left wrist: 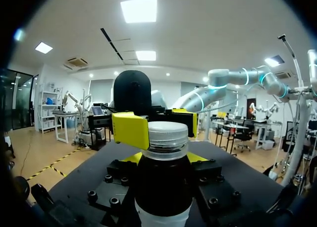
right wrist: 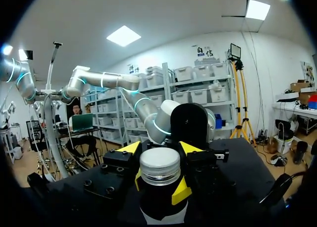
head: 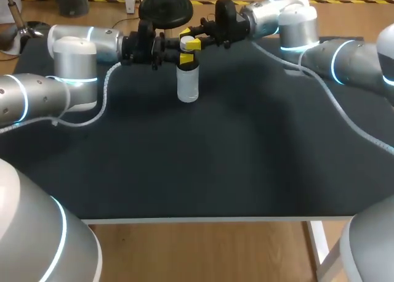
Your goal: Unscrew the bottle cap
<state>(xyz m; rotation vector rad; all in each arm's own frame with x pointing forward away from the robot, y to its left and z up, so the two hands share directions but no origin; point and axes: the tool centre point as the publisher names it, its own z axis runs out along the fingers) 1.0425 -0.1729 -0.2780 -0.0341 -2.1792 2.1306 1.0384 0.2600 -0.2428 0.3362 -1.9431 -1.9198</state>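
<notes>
1. Markings. The bottle (head: 188, 86) has a dark upper body and a pale band lower down. Print on that band is too small to read. The cap (left wrist: 168, 134) is ribbed whitish plastic with a plain top.

2. Position. The bottle stands upright over the far middle of the black table (head: 203, 165), between the 2 arms. Whether its base rests on the table surface cannot be told.

3. Left claw (head: 184, 60). It comes in level from the left side. Its 2 fingers are narrowly parted, no wider than the bottle, and clamp the dark body just under the cap, 1 on each side. In the left wrist view only slivers of its yellow fingertips (left wrist: 196, 158) show on either side of the neck.

4. Right claw (head: 189, 44). It comes in level from the right side, above the left claw and facing it. Its 2 fingers are closed to the width of the cap and grip it from 2 sides. In the right wrist view the yellow fingertips (right wrist: 181, 190) sit tight against the rim of the cap.

5. The 2 claws are stacked closely, just apart, with the cap seated on the neck.
</notes>
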